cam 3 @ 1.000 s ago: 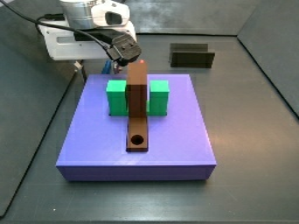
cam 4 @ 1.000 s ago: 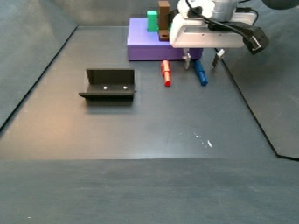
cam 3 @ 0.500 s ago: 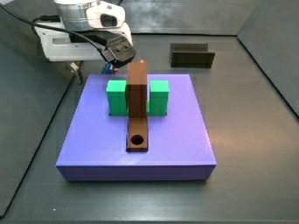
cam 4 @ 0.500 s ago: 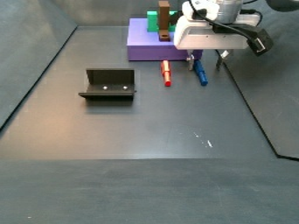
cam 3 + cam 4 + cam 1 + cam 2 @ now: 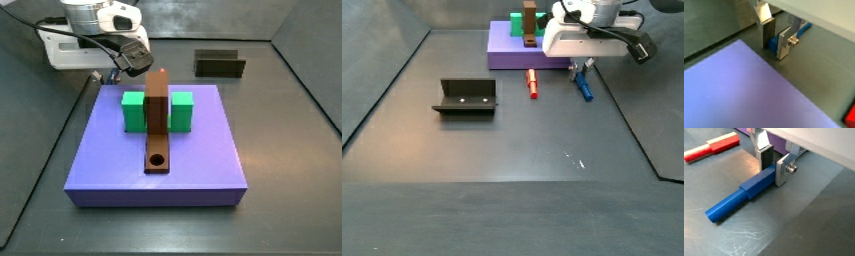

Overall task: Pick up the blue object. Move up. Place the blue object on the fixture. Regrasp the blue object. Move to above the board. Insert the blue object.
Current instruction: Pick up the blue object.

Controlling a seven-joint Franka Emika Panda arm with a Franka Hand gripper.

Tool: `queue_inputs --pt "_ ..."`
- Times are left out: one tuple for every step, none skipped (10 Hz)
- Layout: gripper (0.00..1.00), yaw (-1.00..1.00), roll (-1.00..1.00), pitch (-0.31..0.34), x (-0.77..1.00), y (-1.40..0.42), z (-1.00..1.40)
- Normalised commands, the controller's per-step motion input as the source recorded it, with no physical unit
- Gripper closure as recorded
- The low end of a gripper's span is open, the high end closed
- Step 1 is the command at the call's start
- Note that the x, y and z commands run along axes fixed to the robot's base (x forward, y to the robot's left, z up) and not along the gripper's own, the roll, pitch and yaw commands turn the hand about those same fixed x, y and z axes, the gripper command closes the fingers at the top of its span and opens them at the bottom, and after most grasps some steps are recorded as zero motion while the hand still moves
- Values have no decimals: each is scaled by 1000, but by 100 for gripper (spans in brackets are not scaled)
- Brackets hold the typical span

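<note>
The blue object [image 5: 741,198], a slim blue bar, lies on the dark floor just beside the board [image 5: 505,52]. My gripper [image 5: 774,174] is down at the floor with its two fingers pressed on one end of the bar, shut on it. Another wrist view shows the same grip [image 5: 775,49], with blue [image 5: 772,44] between the pads next to the lavender board [image 5: 744,90]. In a side view the gripper [image 5: 580,68] stands over the bar [image 5: 585,88]. The fixture [image 5: 466,97] sits apart, to the left. In a side view the board [image 5: 158,150] hides the bar.
A red bar [image 5: 532,82] lies on the floor near the blue one, also seen as the red bar [image 5: 714,147]. A green block [image 5: 138,110] and a long brown bar [image 5: 158,120] with a round hole stand on the board. Dark walls enclose the floor.
The gripper has closed on the blue bar. The bar has shifted slightly sideways, away from the red bar.
</note>
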Motion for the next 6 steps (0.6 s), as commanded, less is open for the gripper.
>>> queue_inputs --pt "100 0 0 0 0 0 0" --pt "100 0 0 0 0 0 0" --pt "100 0 0 0 0 0 0" --pt "100 0 0 0 0 0 0" --pt "100 0 0 0 0 0 0" --pt "100 0 0 0 0 0 0"
